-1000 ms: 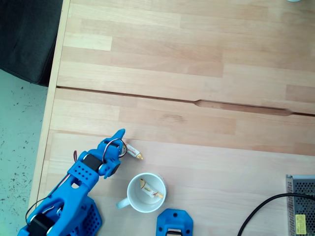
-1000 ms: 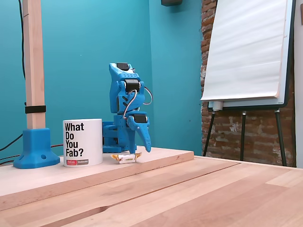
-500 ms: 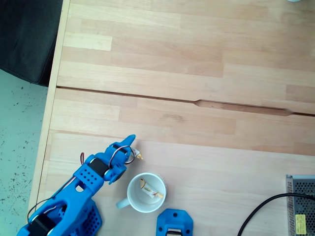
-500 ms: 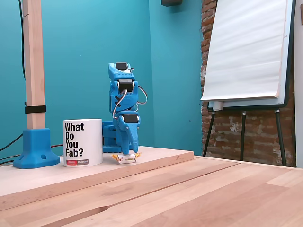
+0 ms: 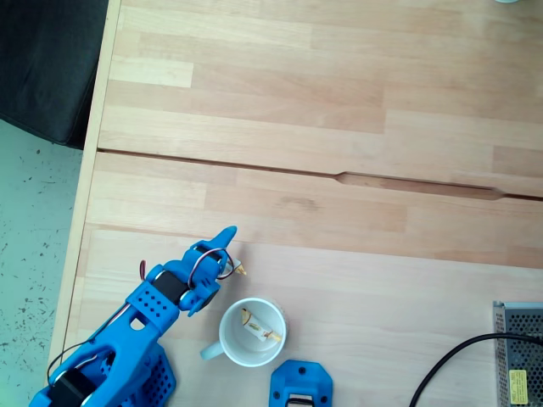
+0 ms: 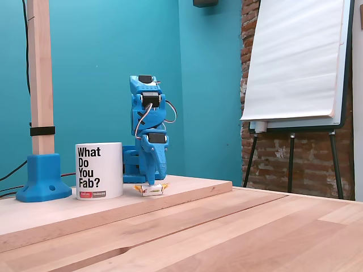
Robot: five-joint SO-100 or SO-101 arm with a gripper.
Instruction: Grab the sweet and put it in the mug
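- Blue two-finger gripper [image 6: 151,183] lowered onto small cream-wrapped sweet [image 6: 151,190] with gold twisted ends (grip state unclear).
- Just right of white ceramic mug [image 6: 99,170], another sweet [image 5: 257,328] inside.

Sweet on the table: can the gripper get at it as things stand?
Probably yes. The gripper is right over the sweet, fingertips at it, nothing between them. The mug stands off to the side, clear of the approach.

A pale wooden tabletop [image 5: 339,127] carries a perforated metal box [image 5: 519,352] with a black cable [image 5: 450,360], well to the right of the pincer [image 5: 231,248] in the top-down fixed view. In the side-on fixed view, a wooden post [image 6: 39,79] in a blue base [image 6: 42,178] stands left of the pincer, and a flip-chart easel [image 6: 295,62] stands against a brick wall [image 6: 249,73] far right.
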